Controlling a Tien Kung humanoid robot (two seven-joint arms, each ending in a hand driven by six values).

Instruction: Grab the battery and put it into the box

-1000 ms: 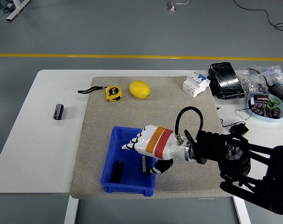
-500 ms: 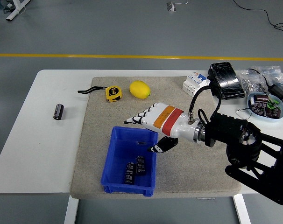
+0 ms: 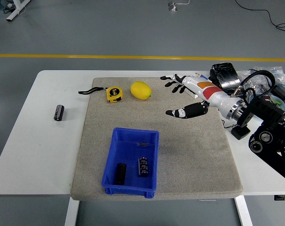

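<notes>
Since half a second ago, we see the right hand (image 3: 188, 96) has drawn back from over the blue box (image 3: 131, 162) and now hovers up and to the right of it, above the grey mat (image 3: 199, 155), fingers spread and holding nothing. Two batteries (image 3: 143, 166) lie inside the box near its front wall. Another battery (image 3: 59, 112) rests on the white table (image 3: 34, 150), well left of the box. Beyond the box sit a lemon (image 3: 140, 90) and a yellow tape measure (image 3: 114, 94).
</notes>
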